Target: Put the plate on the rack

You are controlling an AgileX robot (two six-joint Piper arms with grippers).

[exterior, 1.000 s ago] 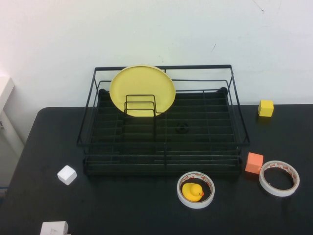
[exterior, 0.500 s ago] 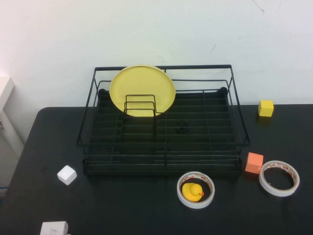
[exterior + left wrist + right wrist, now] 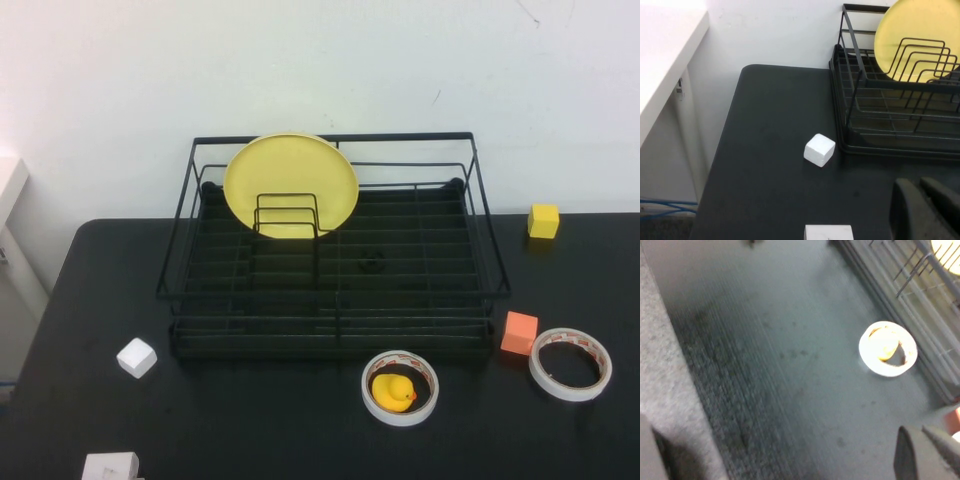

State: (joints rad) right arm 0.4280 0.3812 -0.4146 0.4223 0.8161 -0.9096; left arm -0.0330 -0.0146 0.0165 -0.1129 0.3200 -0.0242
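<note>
The pale-yellow plate (image 3: pixel 290 170) stands upright at the back left of the black wire rack (image 3: pixel 480 250), behind the slotted dividers. It also shows in the left wrist view (image 3: pixel 920 30), in the rack (image 3: pixel 860 80), and its edge shows in the right wrist view (image 3: pixel 947 247). Neither gripper appears in the high view. My left gripper (image 3: pixel 916 184) is shut and empty above the table's front left. My right gripper (image 3: pixel 916 431) is shut and empty above the table in front of the rack.
A white cube (image 3: pixel 137 357) and a white block (image 3: pixel 110 467) lie at front left. A tape roll (image 3: pixel 400 358) around a yellow rubber duck (image 3: pixel 393 392), an orange cube (image 3: pixel 519 333), a second tape roll (image 3: pixel 571 336) and a yellow cube (image 3: pixel 543 221) lie on the right.
</note>
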